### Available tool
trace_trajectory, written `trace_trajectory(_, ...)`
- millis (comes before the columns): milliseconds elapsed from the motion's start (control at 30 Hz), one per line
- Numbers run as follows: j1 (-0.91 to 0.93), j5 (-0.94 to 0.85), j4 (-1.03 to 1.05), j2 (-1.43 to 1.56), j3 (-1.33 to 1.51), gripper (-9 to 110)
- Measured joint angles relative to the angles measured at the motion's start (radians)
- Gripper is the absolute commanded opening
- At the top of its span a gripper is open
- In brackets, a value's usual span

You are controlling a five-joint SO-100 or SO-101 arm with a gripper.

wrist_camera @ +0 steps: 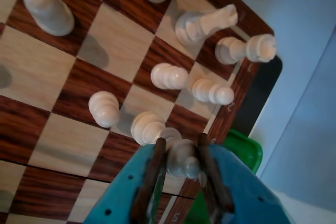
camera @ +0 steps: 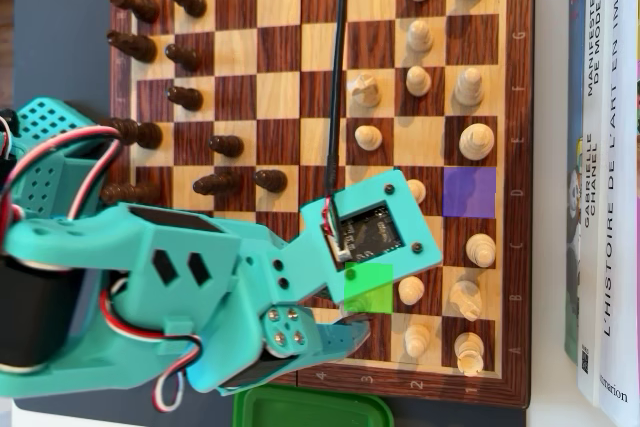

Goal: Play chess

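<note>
A wooden chessboard (camera: 255,47) lies under the arm. Dark pieces (camera: 185,97) stand on its left side and white pieces (camera: 418,80) on its right in the overhead view. My teal gripper (wrist_camera: 181,148) is shut on a white queen (wrist_camera: 182,162) near the board's numbered edge; I cannot tell if the queen is lifted. In the overhead view the gripper (camera: 362,329) is low on the board and the held queen shows partly beside the fingers. A green-tinted square (camera: 368,287) and a purple-tinted square (camera: 470,192) show on the board.
Several white pieces stand close ahead of the jaws, the nearest (wrist_camera: 148,127) just left of them. A green container (camera: 310,409) sits by the board's lower edge and also shows in the wrist view (wrist_camera: 244,150). Books (camera: 605,177) lie along the right.
</note>
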Motion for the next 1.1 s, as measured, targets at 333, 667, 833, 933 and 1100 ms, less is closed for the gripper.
trace_trajectory(333,-0.014,0.000,0.000,0.009,0.006,10)
trace_trajectory(667,-0.012,0.000,-0.005,-0.040,0.008,10)
trace_trajectory(833,-0.009,-0.002,-0.054,-0.044,0.008,10)
trace_trajectory(933,0.005,-0.002,-0.054,-0.044,0.008,10)
trace_trajectory(1100,0.008,-0.002,-0.054,-0.044,0.008,10)
